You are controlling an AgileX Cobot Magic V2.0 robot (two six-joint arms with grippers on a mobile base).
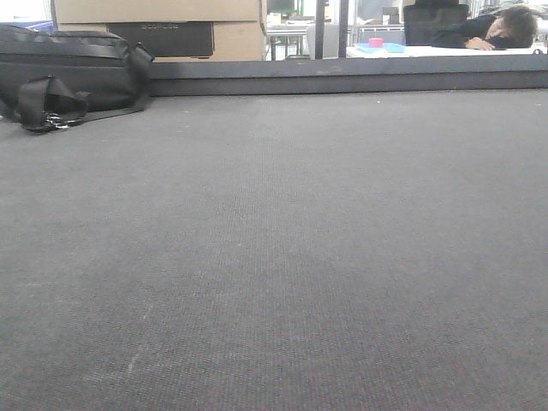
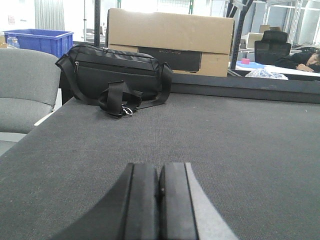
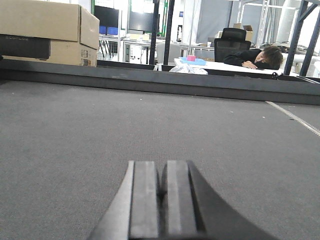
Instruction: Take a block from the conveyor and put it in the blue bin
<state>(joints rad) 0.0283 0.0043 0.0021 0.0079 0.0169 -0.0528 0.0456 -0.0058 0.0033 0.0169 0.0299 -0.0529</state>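
Note:
The conveyor (image 1: 282, 257) is a broad dark grey woven belt that fills the front view, with a darker raised edge strip (image 1: 342, 79) along its far side. No block shows on it in any view. My left gripper (image 2: 159, 172) hovers low over the belt (image 2: 225, 145), shut with nothing between its fingers. My right gripper (image 3: 162, 172) is also low over the belt (image 3: 100, 130), shut and empty. The blue bin (image 2: 39, 41) stands far off at the upper left of the left wrist view, beyond the belt's left edge.
A black bag (image 2: 112, 75) with a loose strap lies on the belt's far left corner (image 1: 60, 73). Cardboard boxes (image 2: 170, 40) stand behind it. A grey chair (image 2: 25, 87) is off the left edge. A person (image 3: 255, 57) rests on a white table beyond the strip.

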